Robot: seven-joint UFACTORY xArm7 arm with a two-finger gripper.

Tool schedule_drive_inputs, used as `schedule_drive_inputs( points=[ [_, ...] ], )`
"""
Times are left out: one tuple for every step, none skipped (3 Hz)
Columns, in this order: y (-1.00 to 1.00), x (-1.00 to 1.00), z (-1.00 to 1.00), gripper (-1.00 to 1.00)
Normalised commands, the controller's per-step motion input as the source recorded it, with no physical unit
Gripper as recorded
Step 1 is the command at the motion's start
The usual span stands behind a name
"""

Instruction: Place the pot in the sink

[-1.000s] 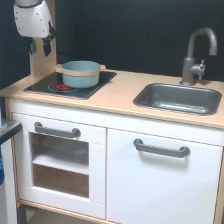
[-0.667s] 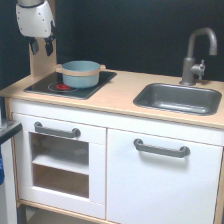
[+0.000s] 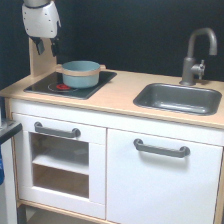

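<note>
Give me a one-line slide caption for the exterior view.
Gripper hovers above the hob, up-left of the pot; the sink sits empty.

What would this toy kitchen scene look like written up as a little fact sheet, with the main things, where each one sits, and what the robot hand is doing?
pot: light blue, upright on the black hob
sink: dark grey basin, nothing seen inside, toward the exterior view's right
tap: behind the sink
gripper: above the hob, up and to the exterior view's left of the pot, not touching it
gripper fingers: open
task progress: pot not yet picked up
</note>
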Motion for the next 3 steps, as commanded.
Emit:
schedule_drive_inputs(
  points=[
    [0.60, 0.58, -0.32, 1.00],
    [0.61, 0.35, -0.67, 1.00],
    [0.50, 0.01, -0.92, 1.00]
  ],
)
